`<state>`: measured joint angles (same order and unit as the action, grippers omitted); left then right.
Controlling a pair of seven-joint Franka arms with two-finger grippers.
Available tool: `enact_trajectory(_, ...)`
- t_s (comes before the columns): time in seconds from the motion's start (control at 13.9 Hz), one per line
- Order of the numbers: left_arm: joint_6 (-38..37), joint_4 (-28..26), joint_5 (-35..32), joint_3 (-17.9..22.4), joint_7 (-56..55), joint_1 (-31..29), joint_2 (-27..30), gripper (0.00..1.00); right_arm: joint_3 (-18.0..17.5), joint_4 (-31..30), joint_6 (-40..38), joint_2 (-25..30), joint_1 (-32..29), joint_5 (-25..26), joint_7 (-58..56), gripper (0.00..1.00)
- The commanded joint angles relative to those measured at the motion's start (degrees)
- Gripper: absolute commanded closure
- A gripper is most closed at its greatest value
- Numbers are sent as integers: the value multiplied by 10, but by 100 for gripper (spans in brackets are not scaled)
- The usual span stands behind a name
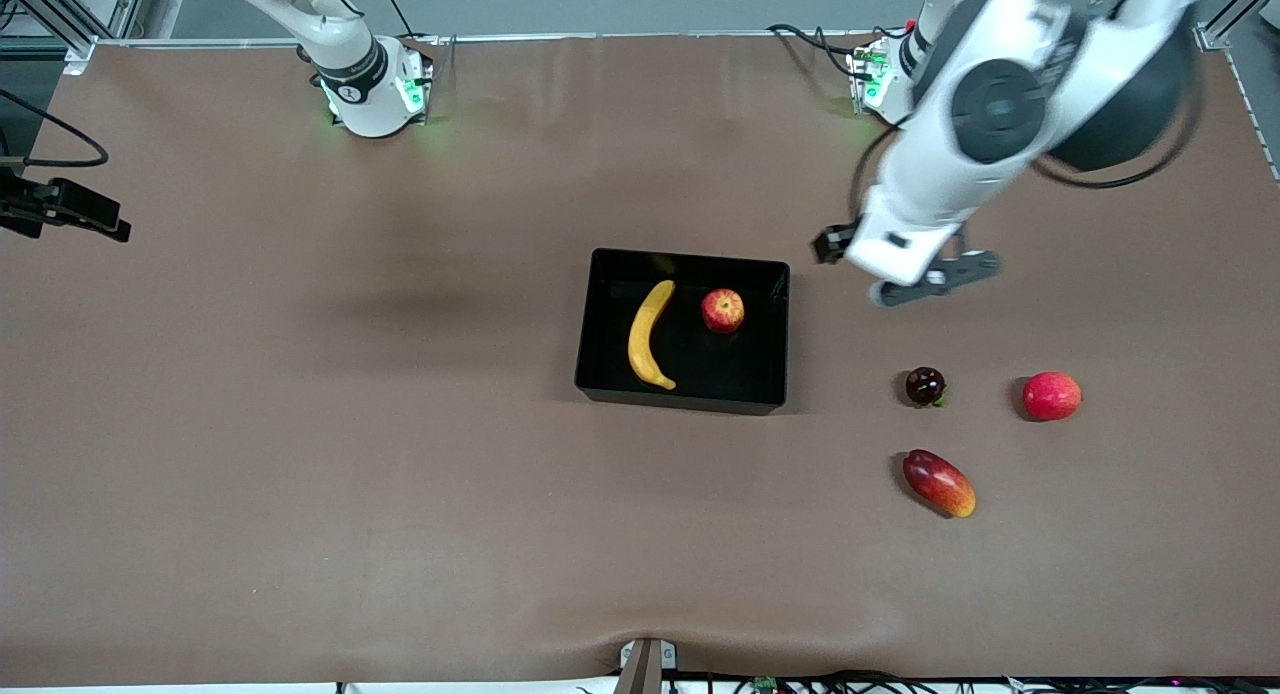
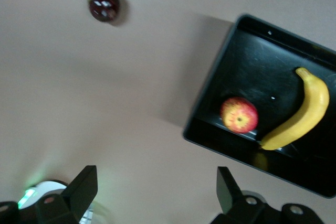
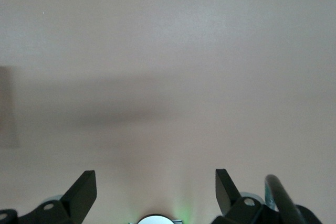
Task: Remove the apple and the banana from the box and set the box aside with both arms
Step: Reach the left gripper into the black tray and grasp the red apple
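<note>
The black tray (image 1: 690,261) sits mid-table. The yellow banana (image 1: 648,334) and the small red apple (image 1: 722,310) lie inside it, apart from each other. My left gripper (image 1: 935,279) hangs open and empty over bare table beside the tray, toward the left arm's end. The left wrist view shows its open fingers (image 2: 156,174) above the table, with the tray (image 2: 247,51), apple (image 2: 239,115) and banana (image 2: 304,111) off to one side. My right gripper (image 3: 156,178) is open and empty over bare table. It is at the left edge of the front view; that arm's base (image 1: 365,84) shows too.
A dark maroon round fruit (image 1: 925,385), a plain red round fruit (image 1: 1051,395) and an oblong red-and-yellow mango (image 1: 938,482) lie on the table toward the left arm's end, nearer the front camera than the left gripper. The black device (image 1: 70,209) at the right arm's end is my right gripper.
</note>
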<state>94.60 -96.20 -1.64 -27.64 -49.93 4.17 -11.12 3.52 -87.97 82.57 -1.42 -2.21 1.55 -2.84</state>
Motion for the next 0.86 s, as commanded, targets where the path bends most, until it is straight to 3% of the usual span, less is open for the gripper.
enact_trajectory(0.0,71,-46,-11,-7,-73,36,-10,0,-9,12,-7,-5,-12,3,0,0)
enact_trajectory(0.22,169,-109,-13,-7,-115,69,-24,0,-9,12,-7,-5,-12,3,0,0)
enact_trajectory(0.5,196,-113,-79,-7,-175,95,-92,0,-9,12,-7,-5,-12,3,0,0)
enact_trajectory(0.79,270,-108,-86,-7,-203,98,-140,0,-9,12,-7,-5,-12,2,0,0)
